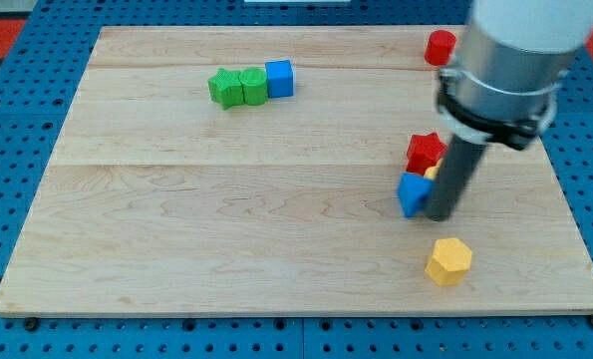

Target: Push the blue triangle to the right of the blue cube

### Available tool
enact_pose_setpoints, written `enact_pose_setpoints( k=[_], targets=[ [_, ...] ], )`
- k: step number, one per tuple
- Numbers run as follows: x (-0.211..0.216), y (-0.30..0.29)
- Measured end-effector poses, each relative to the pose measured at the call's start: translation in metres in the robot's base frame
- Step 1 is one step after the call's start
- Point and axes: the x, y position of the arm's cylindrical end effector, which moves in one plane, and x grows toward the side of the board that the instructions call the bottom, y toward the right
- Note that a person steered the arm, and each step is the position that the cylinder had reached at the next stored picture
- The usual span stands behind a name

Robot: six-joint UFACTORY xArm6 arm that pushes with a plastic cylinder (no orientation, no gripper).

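The blue triangle (412, 193) lies right of the board's middle, just below a red star (425, 152). My tip (440, 216) stands right against the blue triangle's right side, at its lower edge. The rod hides part of a small yellow block (432, 173) between the star and the triangle. The blue cube (279, 78) sits far off at the view's upper left of the triangle, touching the right end of a row with a green cylinder (253, 86) and a green star (225, 88).
A red cylinder (439, 47) stands near the board's top edge at the right. A yellow hexagon (448, 261) lies below my tip near the bottom edge. The arm's grey body (505, 70) covers the upper right of the board (176, 229).
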Motion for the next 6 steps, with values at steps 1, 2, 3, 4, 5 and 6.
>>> enact_pose_setpoints(
  k=[1, 2, 3, 4, 5, 6],
  targets=[
    [-0.007, -0.064],
    [-0.03, -0.085],
    [-0.027, -0.09],
    [0.011, -0.095],
    [0.019, -0.059],
    [-0.021, -0.04]
  ],
)
